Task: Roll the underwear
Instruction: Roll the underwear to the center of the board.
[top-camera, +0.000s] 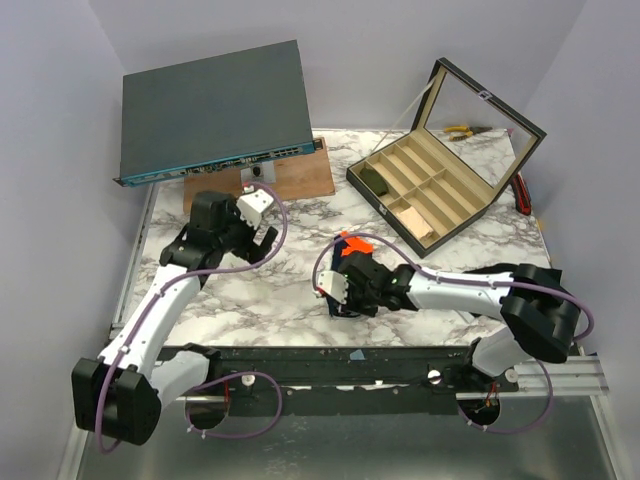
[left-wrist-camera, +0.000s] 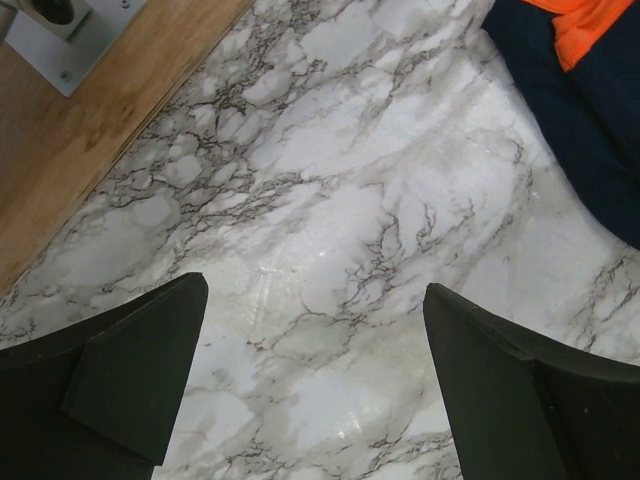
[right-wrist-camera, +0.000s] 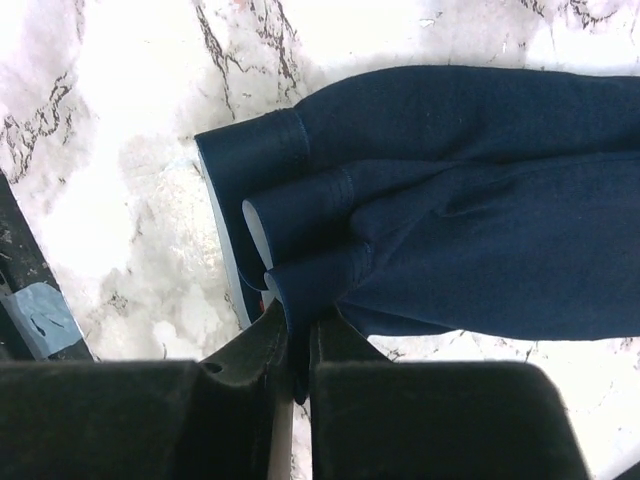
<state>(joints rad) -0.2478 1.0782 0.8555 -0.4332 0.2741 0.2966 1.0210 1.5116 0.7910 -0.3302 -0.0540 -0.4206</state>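
The underwear (top-camera: 350, 250) is a navy-blue garment with orange trim, lying near the middle of the marble table, mostly hidden under my right wrist in the top view. In the right wrist view its fabric (right-wrist-camera: 470, 210) lies in several folded layers with a pale inner edge. My right gripper (right-wrist-camera: 300, 345) is shut on a fold of its near edge; it also shows in the top view (top-camera: 338, 290). My left gripper (top-camera: 258, 232) is open and empty over bare marble to the left. Its view (left-wrist-camera: 315, 330) shows a corner of the underwear (left-wrist-camera: 590, 110) at the upper right.
A grey flat box (top-camera: 215, 110) rests tilted on a wooden board (top-camera: 300, 178) at the back left. An open black organiser case (top-camera: 440, 190) with compartments and a clear lid stands at the back right. A black rail (top-camera: 330, 365) runs along the table's near edge.
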